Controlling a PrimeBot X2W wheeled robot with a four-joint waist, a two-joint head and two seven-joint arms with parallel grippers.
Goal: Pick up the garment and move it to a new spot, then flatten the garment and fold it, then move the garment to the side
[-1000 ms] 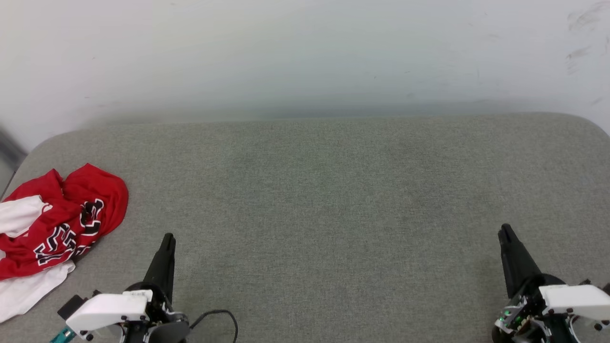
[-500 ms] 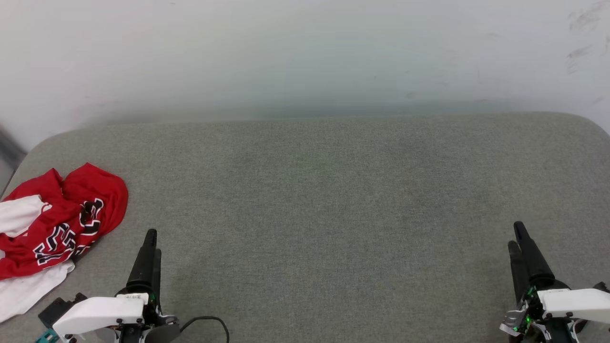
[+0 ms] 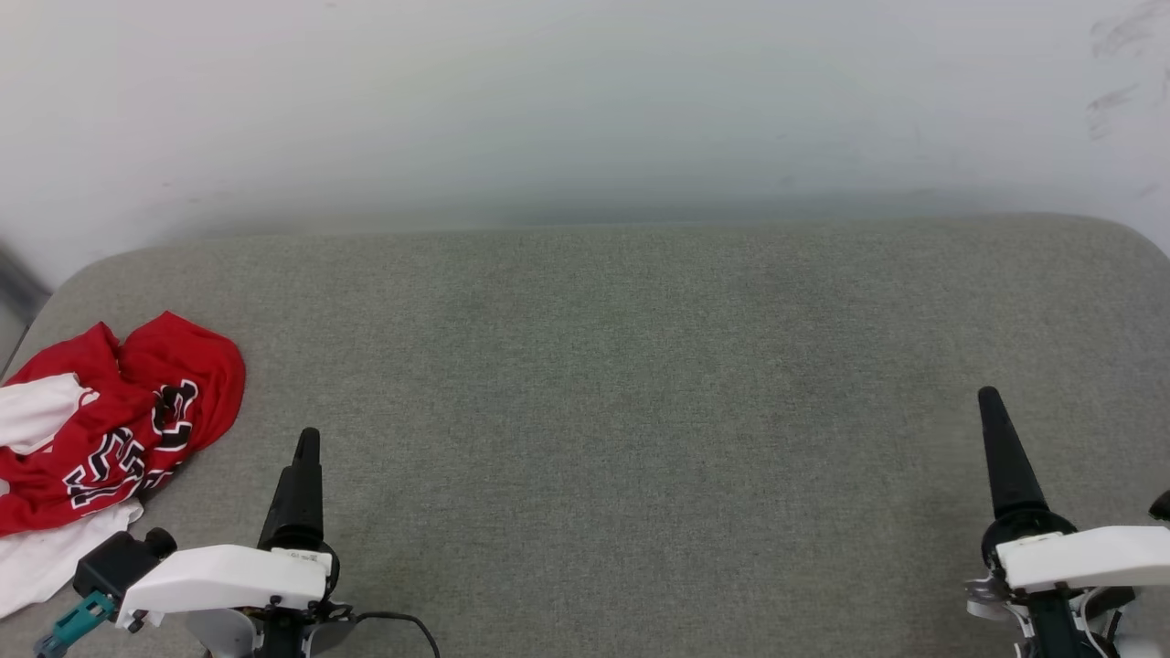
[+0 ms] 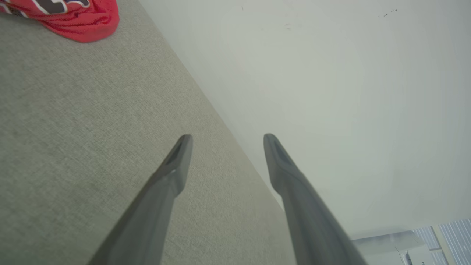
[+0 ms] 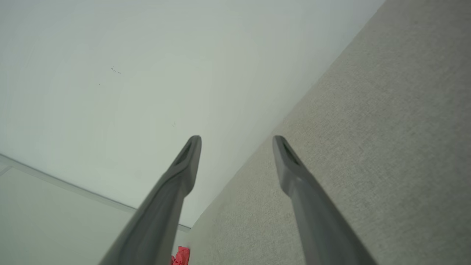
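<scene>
Over at the left edge of the desk (image 3: 603,384) lies the garment (image 3: 119,420), a red jersey crumpled into a loose heap. Its white sleeves spill out toward the near left corner, and bits of black, white-outlined lettering show among the folds. It rests flat on the grey fabric top with nothing touching it. The left wrist view catches the same heap (image 4: 84,22) at the top left, and the right wrist view shows a small scrap of red (image 5: 181,255) at the bottom edge.

Nearest to it is the left gripper (image 3: 306,443), just to the right of the heap and apart from it. From the head view its dark fingers line up as one spike pointing toward the wall (image 3: 585,110). The left wrist view shows this gripper (image 4: 225,138) spread wide, with a clear gap between the fingers and nothing in it. A black cable (image 3: 402,621) loops from behind its white housing.

Well away across the desk, near the right side, the right gripper (image 3: 987,397) points the same way. Its own wrist view shows it (image 5: 237,138) spread wide and holding nothing.

Behind the desk stands a pale wall with a few dark scuff marks (image 3: 1111,37) at the upper right.
</scene>
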